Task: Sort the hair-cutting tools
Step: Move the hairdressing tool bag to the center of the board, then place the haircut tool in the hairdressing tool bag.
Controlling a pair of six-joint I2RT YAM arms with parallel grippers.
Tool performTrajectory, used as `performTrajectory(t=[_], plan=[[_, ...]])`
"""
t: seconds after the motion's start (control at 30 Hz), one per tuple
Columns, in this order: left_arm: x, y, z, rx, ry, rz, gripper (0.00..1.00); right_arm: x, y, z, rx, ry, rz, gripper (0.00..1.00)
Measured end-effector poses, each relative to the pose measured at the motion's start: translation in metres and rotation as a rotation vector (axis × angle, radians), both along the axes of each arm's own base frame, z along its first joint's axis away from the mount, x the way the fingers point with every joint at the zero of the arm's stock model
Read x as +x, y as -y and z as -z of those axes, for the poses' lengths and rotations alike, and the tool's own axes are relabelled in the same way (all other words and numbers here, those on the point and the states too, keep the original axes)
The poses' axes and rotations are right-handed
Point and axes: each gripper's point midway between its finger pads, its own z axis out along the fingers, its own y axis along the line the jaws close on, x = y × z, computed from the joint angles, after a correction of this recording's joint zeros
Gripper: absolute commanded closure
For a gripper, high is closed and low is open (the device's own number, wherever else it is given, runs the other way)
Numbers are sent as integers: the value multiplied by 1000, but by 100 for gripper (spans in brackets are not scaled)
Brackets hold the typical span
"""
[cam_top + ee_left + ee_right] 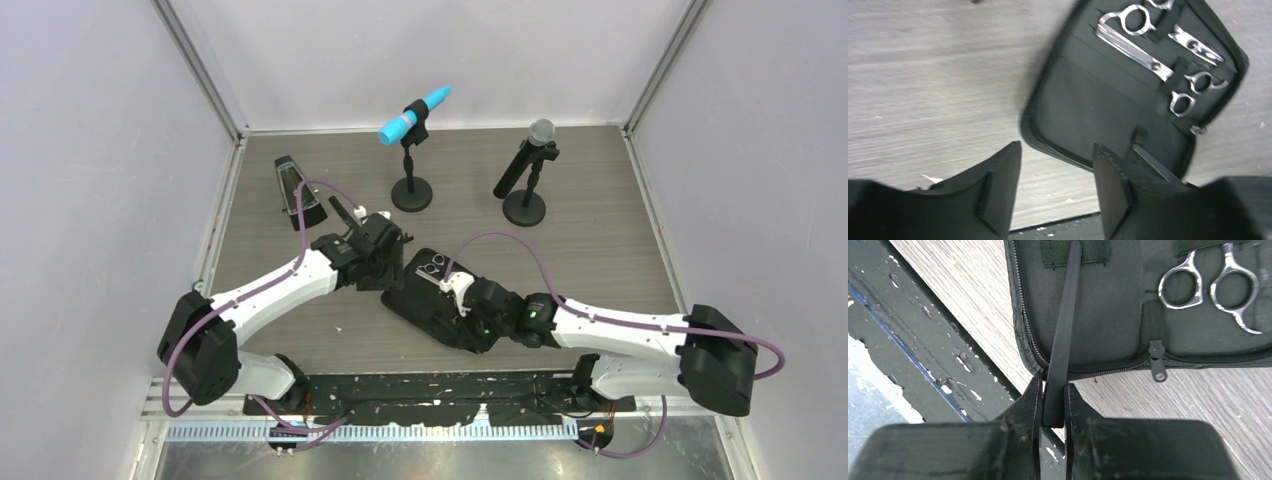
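The right gripper [1052,392] is clamped on the near end of a long flat black plastic comb [1065,315]. The comb lies along the open black fabric zip case [1108,325]. It looks light, stiff and slick, so pinch its flat faces. The left gripper [1057,150] hangs with its jaws apart, empty. Silver ring-handled scissors [1138,54] sit strapped inside.

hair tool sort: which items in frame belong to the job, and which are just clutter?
Job:
- two silver scissors, lying in the open zip case
- black comb, pinched in the right gripper

Just lying about:
- metronome
- blue microphone on a stand
- black microphone on a stand
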Motion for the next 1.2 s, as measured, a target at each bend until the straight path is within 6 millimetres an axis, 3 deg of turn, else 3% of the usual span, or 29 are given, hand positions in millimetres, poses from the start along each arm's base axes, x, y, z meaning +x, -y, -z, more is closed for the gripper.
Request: performTrajectory(t=[0.2,0.47,0.6,0.83,1.2], plan=[[-23,29,5,-62,-70,67,60,-8,-2,19,-40,-69,-12,95],[-26,45,44,-23,-185,66,67,-10,-3,28,-57,-95,-13,95],[-26,44,62,1,-231,43,68,-9,-3,19,-38,-81,-8,95],[-23,41,69,-41,-258,-1,69,-11,2,1,3,-59,-6,95],[-23,40,71,-85,-268,-14,69,-18,18,19,-94,-112,27,95]])
